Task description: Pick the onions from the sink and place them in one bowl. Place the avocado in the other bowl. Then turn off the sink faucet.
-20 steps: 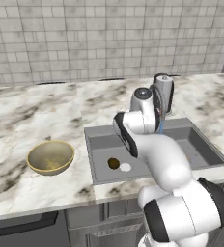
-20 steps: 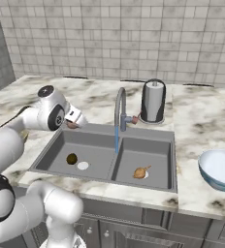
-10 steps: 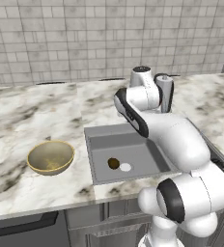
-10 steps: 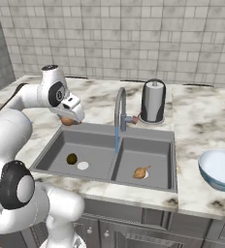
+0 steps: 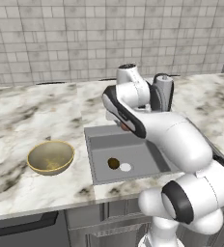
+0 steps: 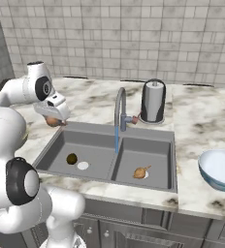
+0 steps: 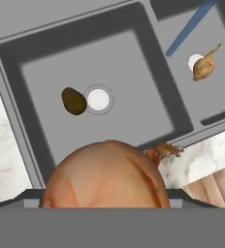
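- Two onions: one [image 7: 104, 177] close to the camera, one [image 6: 141, 172] in the right basin
- One avocado [image 6: 72, 159]
- Two bowls: yellow [image 5: 50, 157], pale blue [image 6: 221, 169]
- One faucet [image 6: 119, 110]
- One paper towel holder [image 6: 153, 101]

Held onion [image 7: 107, 177]: lower part cut off at hand view's bottom. Fingertips hidden behind it. Right bowl [image 6: 221, 169] clipped by frame edge.

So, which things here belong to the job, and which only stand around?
Belong to the job:
- onion held in the jaws of the gripper
- second onion in the right basin
- avocado in the left basin
- sink
- faucet, water running
- yellow bowl
- blue bowl

Just standing around:
- paper towel holder
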Robot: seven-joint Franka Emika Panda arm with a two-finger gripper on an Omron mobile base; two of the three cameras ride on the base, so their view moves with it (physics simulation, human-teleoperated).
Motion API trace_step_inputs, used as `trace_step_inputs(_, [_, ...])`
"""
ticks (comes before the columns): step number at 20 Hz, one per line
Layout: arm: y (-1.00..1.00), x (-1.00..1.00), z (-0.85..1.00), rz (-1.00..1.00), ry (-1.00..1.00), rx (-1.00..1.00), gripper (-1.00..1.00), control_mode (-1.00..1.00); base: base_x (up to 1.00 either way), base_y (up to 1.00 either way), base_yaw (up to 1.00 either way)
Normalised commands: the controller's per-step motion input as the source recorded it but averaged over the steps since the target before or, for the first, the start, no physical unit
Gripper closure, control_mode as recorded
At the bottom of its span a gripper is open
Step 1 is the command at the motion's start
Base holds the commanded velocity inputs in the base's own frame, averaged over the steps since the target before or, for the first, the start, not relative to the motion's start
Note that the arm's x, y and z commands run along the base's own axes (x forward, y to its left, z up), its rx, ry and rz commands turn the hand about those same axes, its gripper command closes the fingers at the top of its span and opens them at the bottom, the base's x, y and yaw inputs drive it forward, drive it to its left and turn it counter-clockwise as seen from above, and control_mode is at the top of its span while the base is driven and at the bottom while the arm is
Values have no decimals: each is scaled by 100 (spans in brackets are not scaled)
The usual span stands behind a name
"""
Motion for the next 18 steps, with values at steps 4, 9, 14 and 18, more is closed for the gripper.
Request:
trace_step_inputs(4, [47,-15,-12,0,7,-1,100,-100,0,0,0])
trace_step_inputs(9, [39,-14,-36,3,0,0,100,-100,0,0,0])
trace_step_inputs(14, [38,-3,-37,3,0,0,100,-100,0,0,0])
trace_step_inputs(18, [42,0,-12,7,0,0,100,-100,0,0,0])
